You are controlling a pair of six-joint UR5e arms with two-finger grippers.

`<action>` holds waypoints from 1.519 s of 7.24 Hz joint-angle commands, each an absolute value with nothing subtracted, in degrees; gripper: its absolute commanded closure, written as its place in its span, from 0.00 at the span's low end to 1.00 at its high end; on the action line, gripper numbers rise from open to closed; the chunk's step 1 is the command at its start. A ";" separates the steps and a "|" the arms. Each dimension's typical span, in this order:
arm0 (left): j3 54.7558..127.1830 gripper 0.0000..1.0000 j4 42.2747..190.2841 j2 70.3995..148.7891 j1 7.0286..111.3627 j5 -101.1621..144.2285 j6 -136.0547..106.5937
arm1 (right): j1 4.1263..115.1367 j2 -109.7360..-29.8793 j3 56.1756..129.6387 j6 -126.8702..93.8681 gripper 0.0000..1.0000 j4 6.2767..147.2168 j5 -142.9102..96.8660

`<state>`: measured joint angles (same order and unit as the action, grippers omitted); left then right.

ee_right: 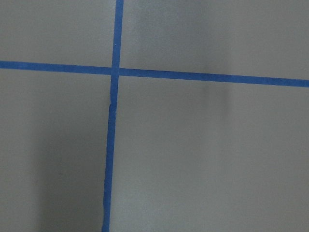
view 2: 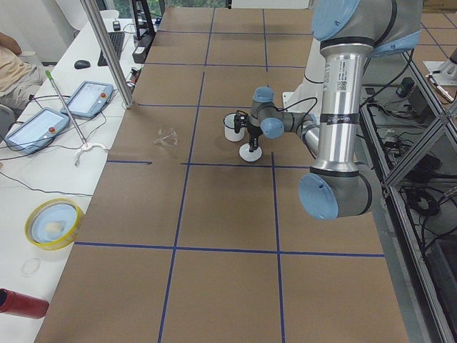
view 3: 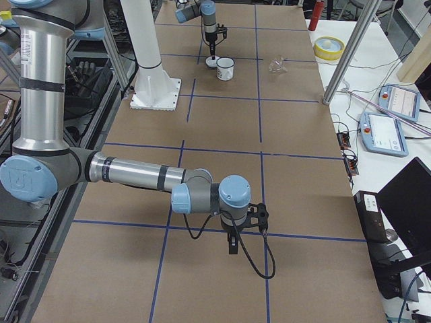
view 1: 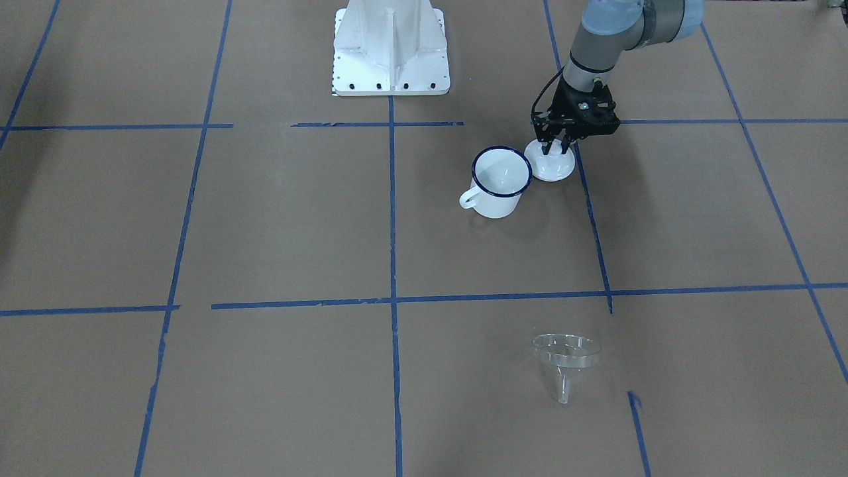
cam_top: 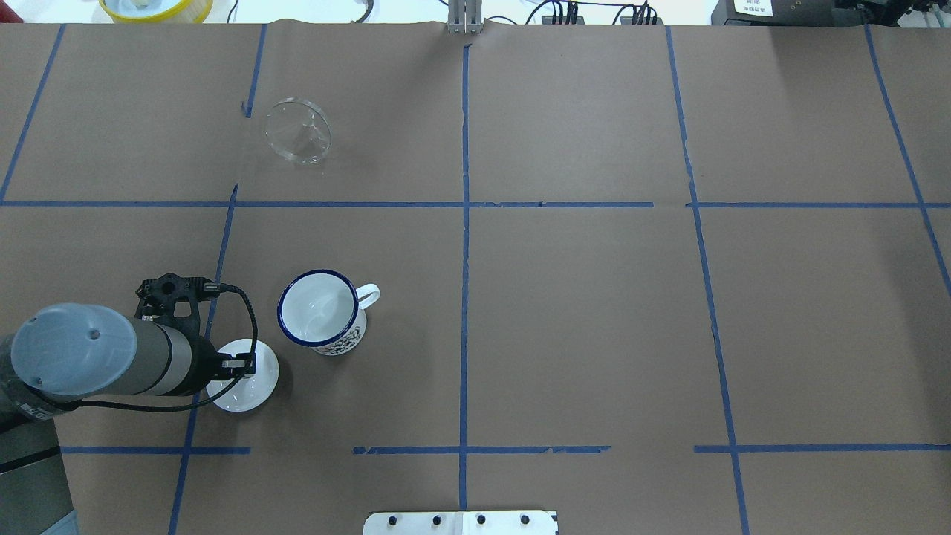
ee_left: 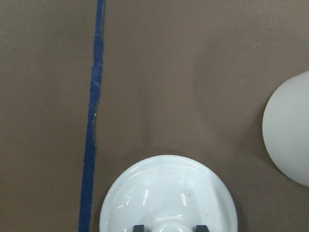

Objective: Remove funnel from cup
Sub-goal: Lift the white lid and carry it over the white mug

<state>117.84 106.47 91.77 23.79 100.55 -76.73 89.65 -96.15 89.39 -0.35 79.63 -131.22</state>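
Overhead exterior: funnel [cam_top: 299, 132] lies on the table [cam_top: 594, 334] well apart from the empty cup [cam_top: 321, 312], task still under way; left pincer [view 1: 555, 150] clasps a lid [cam_top: 252, 390] beside the cup, right pincer [view 3: 232, 249] state cannot be told.

Brown paper-covered table [cam_top: 594, 312] gridded off with blue tape lines [cam_top: 464, 297], lit pretty evenly. Long white side bench [view 2: 21, 207] runs along one edge, with a silver metal pole [view 2: 107, 50] standing right at the table's edge.
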 commanded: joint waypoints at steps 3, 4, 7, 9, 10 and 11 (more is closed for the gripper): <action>121.45 1.00 104.87 91.58 25.30 100.63 -76.73 | 89.65 -96.15 89.47 -0.35 0.00 79.63 -131.22; 125.38 1.00 99.72 91.76 26.01 100.81 -76.38 | 89.65 -96.15 89.39 -0.35 0.00 79.63 -131.22; 135.07 1.00 87.15 95.59 28.72 101.16 -76.03 | 89.65 -96.15 89.39 -0.35 0.00 79.63 -131.22; 134.22 1.00 73.28 109.79 29.18 101.25 -75.76 | 89.65 -96.15 89.38 -0.35 0.00 79.63 -131.22; 132.82 1.00 72.08 112.30 29.01 102.38 -75.76 | 89.65 -96.15 89.38 -0.35 0.00 79.63 -131.22; 128.63 1.00 72.33 115.02 28.92 103.61 -75.50 | 89.65 -96.15 89.38 -0.35 0.00 79.63 -131.22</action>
<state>132.29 73.71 110.95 28.98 102.32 -75.73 89.65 -96.15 89.39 -0.35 79.63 -131.22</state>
